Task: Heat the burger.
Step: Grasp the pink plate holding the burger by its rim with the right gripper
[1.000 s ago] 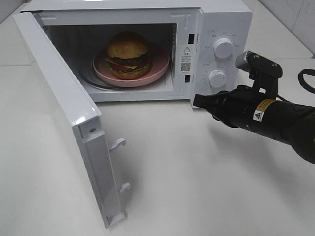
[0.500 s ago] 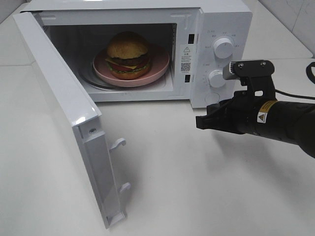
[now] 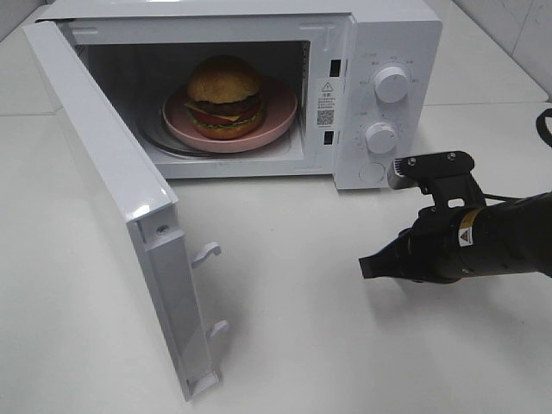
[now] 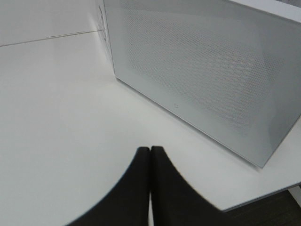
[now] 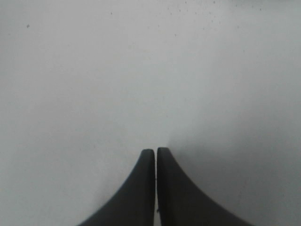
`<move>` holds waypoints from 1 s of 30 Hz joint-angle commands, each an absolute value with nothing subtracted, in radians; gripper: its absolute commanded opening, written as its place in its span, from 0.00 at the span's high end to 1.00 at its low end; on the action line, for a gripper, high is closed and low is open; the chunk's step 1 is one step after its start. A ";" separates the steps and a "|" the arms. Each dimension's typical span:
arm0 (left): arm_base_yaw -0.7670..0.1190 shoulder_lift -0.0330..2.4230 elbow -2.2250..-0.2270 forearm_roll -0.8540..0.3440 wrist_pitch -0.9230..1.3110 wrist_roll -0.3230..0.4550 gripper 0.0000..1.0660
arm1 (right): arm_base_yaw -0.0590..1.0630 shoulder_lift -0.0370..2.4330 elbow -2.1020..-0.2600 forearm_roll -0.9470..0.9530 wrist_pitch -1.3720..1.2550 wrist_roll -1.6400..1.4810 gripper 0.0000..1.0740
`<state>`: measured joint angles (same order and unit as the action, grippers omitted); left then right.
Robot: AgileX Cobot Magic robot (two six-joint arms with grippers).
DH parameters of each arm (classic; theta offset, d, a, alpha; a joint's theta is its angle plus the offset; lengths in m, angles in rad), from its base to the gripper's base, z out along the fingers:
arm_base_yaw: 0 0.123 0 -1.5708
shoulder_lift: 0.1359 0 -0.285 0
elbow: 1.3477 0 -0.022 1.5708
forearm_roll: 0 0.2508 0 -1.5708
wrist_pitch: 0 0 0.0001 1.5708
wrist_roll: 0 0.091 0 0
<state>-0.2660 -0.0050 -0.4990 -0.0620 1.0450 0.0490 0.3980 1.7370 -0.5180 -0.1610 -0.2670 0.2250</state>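
The burger (image 3: 225, 97), with domed golden-brown bun, dark patty, cheese, tomato and lettuce, sits upright on a pink plate (image 3: 280, 108) inside the open microwave (image 3: 379, 34).

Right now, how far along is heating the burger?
Done: the burger sits on the pink plate inside the microwave. In hand: nothing; the right gripper is shut and empty above the table, the left gripper shut beside the microwave's perforated wall. Left: closing the open door and setting the knobs.

The white table (image 3: 302, 332) carries 1 white microwave (image 3: 418, 108), standing with its door (image 3: 103, 164) swung open.
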 commanded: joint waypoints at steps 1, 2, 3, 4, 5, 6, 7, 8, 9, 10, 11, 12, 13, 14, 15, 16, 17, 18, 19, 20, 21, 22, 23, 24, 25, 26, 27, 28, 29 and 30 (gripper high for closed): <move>-0.263 -0.025 -0.496 -0.064 1.036 0.047 1.00 | 0.395 1.716 -0.536 -0.170 -0.180 0.206 0.97; -0.263 -0.025 -0.496 -0.064 1.036 0.047 1.00 | 0.395 1.716 -0.536 -0.170 -0.180 0.206 0.97; -0.263 -0.025 -0.496 -0.064 1.036 0.047 1.00 | 0.395 1.700 -0.559 -0.170 -0.112 0.206 0.97; -0.263 -0.025 -0.496 -0.064 1.036 0.047 1.00 | 0.395 1.690 -0.576 -0.170 -0.065 0.205 0.97; -0.263 -0.025 -0.496 -0.064 1.036 0.047 1.00 | 0.395 1.690 -0.576 -0.170 -0.065 0.205 0.97; -0.263 -0.025 -0.496 -0.064 1.036 0.047 1.00 | 0.395 1.675 -0.619 -0.170 0.048 0.201 0.96; -0.263 -0.025 -0.496 -0.064 1.036 0.047 1.00 | 0.395 1.675 -0.619 -0.170 0.048 0.201 0.96; -0.263 -0.025 -0.496 -0.064 1.036 0.047 1.00 | 0.395 1.665 -0.663 -0.169 0.161 0.190 0.96; -0.263 -0.025 -0.496 -0.064 1.036 0.047 1.00 | 0.395 1.665 -0.663 -0.169 0.161 0.190 0.96; -0.263 -0.025 -0.496 -0.064 1.036 0.047 1.00 | 0.396 1.665 -0.716 -0.157 0.303 0.162 0.96; -0.263 -0.025 -0.496 -0.064 1.036 0.047 1.00 | 0.396 1.665 -0.736 -0.153 0.359 0.147 0.96; -0.263 -0.025 -0.496 -0.064 1.036 0.047 1.00 | 0.396 1.665 -0.736 -0.153 0.359 0.147 0.96; -0.263 -0.025 -0.496 -0.064 1.036 0.047 1.00 | 0.396 1.665 -0.780 -0.129 0.484 0.097 0.96; -0.263 -0.025 -0.496 -0.064 1.036 0.047 1.00 | 0.396 1.665 -0.804 -0.111 0.544 0.064 0.96; -0.263 -0.025 -0.496 -0.064 1.036 0.047 1.00 | 0.396 1.665 -0.804 -0.111 0.544 0.064 0.96; -0.263 -0.025 -0.496 -0.064 1.036 0.047 1.00 | 0.396 1.665 -0.849 -0.062 0.641 0.000 0.96; -0.263 -0.025 -0.496 -0.064 1.036 0.047 1.00 | 0.396 1.665 -0.885 -0.005 0.720 -0.067 0.95; -0.263 -0.025 -0.496 -0.064 1.036 0.047 1.00 | 0.396 1.665 -0.885 -0.005 0.720 -0.067 0.95; -0.263 -0.025 -0.496 -0.064 1.036 0.047 1.00 | 0.396 1.665 -0.904 0.033 0.757 -0.102 0.95; -0.263 -0.025 -0.496 -0.064 1.036 0.047 1.00 | 0.396 1.665 -0.904 0.033 0.757 -0.102 0.95; -0.263 -0.025 -0.496 -0.064 1.036 0.047 1.00 | 0.396 1.665 -0.936 0.111 0.809 -0.175 0.95; -0.263 -0.025 -0.496 -0.064 1.036 0.047 1.00 | 0.396 1.665 -0.953 0.156 0.831 -0.214 0.95; -0.263 -0.025 -0.496 -0.064 1.036 0.047 1.00 | 0.396 1.665 -0.953 0.156 0.831 -0.214 0.95; -0.263 -0.025 -0.496 -0.064 1.036 0.047 1.00 | 0.398 1.665 -0.981 0.245 0.850 -0.286 0.95; -0.263 -0.025 -0.496 -0.064 1.036 0.047 1.00 | 0.398 1.665 -1.002 0.321 0.850 -0.359 0.94; -0.263 -0.025 -0.496 -0.064 1.036 0.047 1.00 | 0.398 1.665 -1.002 0.321 0.850 -0.359 0.94; -0.263 -0.025 -0.496 -0.064 1.036 0.047 1.00 | 0.398 1.665 -1.012 0.363 0.849 -0.397 0.94; -0.263 -0.025 -0.496 -0.064 1.036 0.047 1.00 | 0.398 1.665 -1.012 0.363 0.849 -0.397 0.94; -0.263 -0.025 -0.496 -0.064 1.036 0.047 1.00 | 0.398 1.665 -1.029 0.424 0.840 -0.468 0.93; -0.263 -0.025 -0.496 -0.064 1.036 0.047 1.00 | 0.398 1.665 -1.039 0.450 0.835 -0.495 0.92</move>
